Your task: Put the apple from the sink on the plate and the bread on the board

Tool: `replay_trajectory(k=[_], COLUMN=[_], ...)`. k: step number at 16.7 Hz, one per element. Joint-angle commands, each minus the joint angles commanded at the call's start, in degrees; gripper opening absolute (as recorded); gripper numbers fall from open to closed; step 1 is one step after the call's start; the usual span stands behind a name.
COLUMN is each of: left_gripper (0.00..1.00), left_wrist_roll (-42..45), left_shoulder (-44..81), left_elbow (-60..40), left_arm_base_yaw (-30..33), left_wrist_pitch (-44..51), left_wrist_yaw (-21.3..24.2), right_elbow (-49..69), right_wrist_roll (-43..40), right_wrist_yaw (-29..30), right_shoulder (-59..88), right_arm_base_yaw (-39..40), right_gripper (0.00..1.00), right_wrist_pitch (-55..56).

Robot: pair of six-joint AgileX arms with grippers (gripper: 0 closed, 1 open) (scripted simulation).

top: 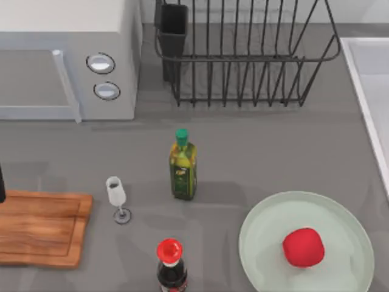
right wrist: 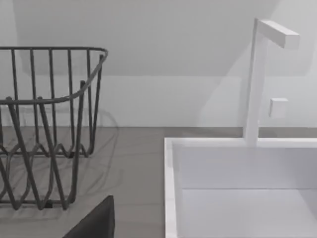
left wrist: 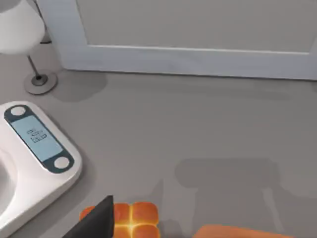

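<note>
Left claw [left wrist: 96, 220]: dark tip seen in the left wrist view, just beside the bread [left wrist: 134, 218], possibly touching it. Open or closed: cannot tell. Nothing shows it gripping the bread.

Bread sat on the grey table [left wrist: 198, 139], with a white scale [left wrist: 39, 144] near it and the foot of a wine glass [left wrist: 38, 82] farther off, in front of the microwave door [left wrist: 188, 29].

Right claw [right wrist: 94, 218]: dark tip in the right wrist view, facing the sink [right wrist: 171, 188], its faucet [right wrist: 257, 74] and the dish rack [right wrist: 49, 124]. State: cannot tell. Judged idle.

Top view: apple [top: 302, 247] lay on the plate [top: 267, 243] at 5 o'clock on the table, so that half looks done. Board [top: 36, 228] at 8 o'clock, bare. Wine glass at 3 o'clock from the board, close; oil bottle [top: 183, 164] near centre; red-capped dark bottle [top: 170, 261] at 6 o'clock.

Risks, judged:
- An off-centre grip on the small bread could let it twist out or drop short of the board.
- A low carry could clip the scale or tip the wine glass, which is top-heavy on a thin stem.

Pose, judged: left arm low over the table, wrist angled toward the microwave. Right arm held up, wrist about level, facing the sink.
</note>
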State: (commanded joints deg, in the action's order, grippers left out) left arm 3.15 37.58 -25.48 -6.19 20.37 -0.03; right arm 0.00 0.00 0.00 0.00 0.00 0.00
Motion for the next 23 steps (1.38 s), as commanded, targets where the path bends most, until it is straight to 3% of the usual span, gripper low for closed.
replay_trajectory(k=[8,13,17,23], left_gripper=[1.0,1.0,1.0,1.0], left_wrist_roll=[3.5,5.0,5.6,5.7], left_shoulder=[40.4,58.7,65.6,65.8], left_elbow=[-26.9,-39.4,-44.3,-44.5], left_arm_base_yaw=[-6.5,-9.5,-10.6,-10.5], left_wrist_pitch=[22.2,32.0,35.7,35.8], left_wrist_yaw=[0.0,0.0,0.1,0.0], right_elbow=[0.0,0.0,0.0,0.0], right_wrist_roll=[0.0,0.0,0.0,0.0], right_wrist_yaw=[0.0,0.0,0.0,0.0], right_shoulder=[0.0,0.0,0.0,0.0], right_arm_base_yaw=[0.0,0.0,0.0,0.0], right_gripper=[1.0,1.0,1.0,1.0], right_wrist_pitch=[0.0,0.0,0.0,0.0])
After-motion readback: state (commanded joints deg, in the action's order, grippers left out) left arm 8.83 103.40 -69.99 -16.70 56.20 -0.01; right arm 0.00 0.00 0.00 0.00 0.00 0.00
